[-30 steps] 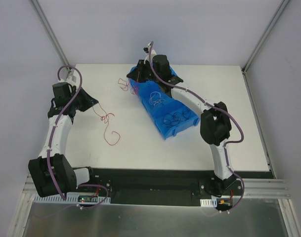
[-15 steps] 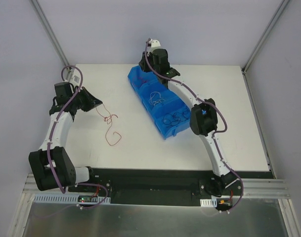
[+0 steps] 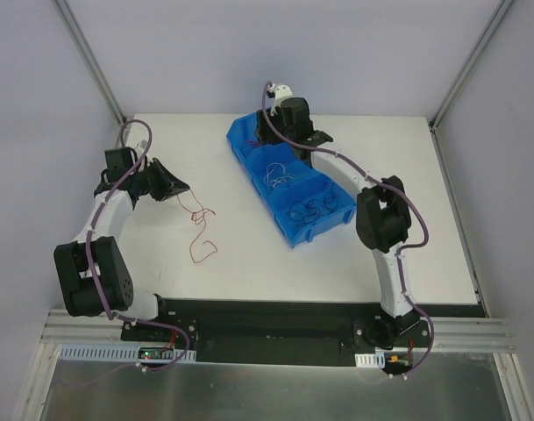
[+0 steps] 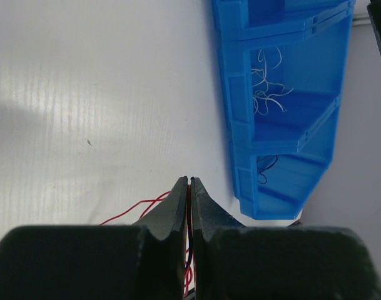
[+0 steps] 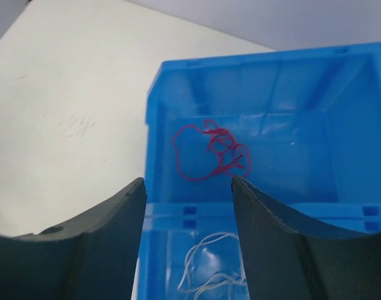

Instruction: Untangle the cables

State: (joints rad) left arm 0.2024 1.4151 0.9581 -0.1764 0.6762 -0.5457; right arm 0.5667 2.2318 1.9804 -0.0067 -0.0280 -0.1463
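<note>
The left gripper (image 4: pixel 189 184) was closed on a thin curly red wire (image 4: pixel 140 204); the right gripper (image 5: pixel 187 181) gaped above a glossy blue plastic bin (image 5: pixel 154 100).

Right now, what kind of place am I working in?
Probably an enclosed lab test cell: a white tabletop, plain pale walls on aluminium frame posts, and a blue plastic three-compartment sorting bin.

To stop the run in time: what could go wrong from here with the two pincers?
1. The left pincer is shut on the thin red cable, looped on the table; a hard pull may tighten the tangle.
2. The right pincer hangs open over the blue bin; descending, it may strike the divider.
</note>
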